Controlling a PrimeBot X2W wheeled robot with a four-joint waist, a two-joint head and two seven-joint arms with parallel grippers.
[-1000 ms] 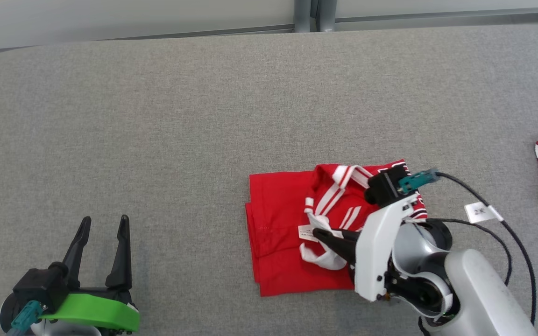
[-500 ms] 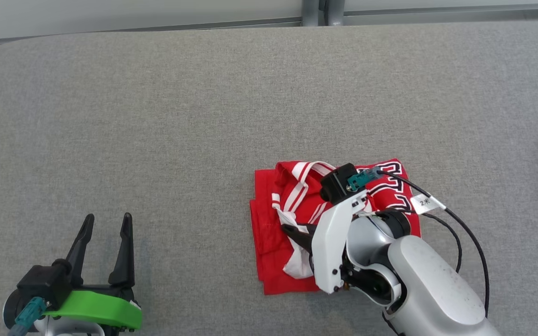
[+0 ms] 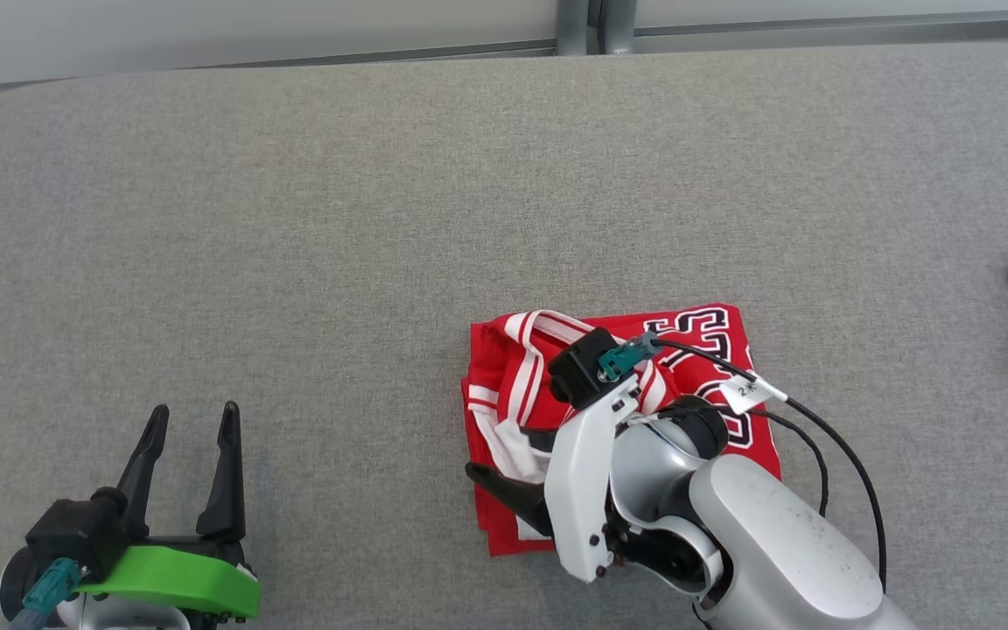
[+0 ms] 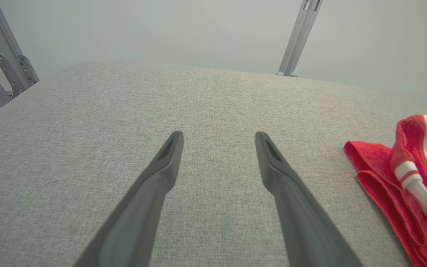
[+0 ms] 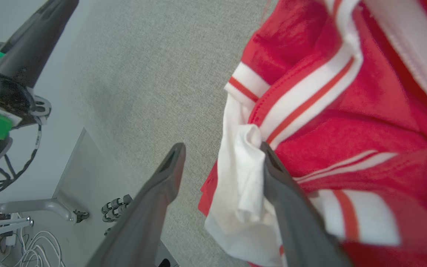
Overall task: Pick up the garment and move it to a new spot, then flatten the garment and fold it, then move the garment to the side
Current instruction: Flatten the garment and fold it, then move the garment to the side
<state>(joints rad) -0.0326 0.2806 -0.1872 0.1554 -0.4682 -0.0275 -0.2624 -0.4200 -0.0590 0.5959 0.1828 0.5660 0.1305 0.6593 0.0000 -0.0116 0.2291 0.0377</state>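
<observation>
Plainly, the right gripper (image 3: 500,453) gapes empty at the jersey's (image 3: 482,360) left edge. Left gripper (image 3: 195,411), well left of it, gapes empty too. The jersey's lettering is half hidden.

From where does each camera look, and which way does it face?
Head view: on the head, facing down at the grey fabric table and folded red-and-white jersey; left gripper, right gripper show.
Left wrist view: along the open left gripper, across the table.
Right wrist view: along the right gripper, at the jersey's edge.
Shared: all three see the jersey.
</observation>
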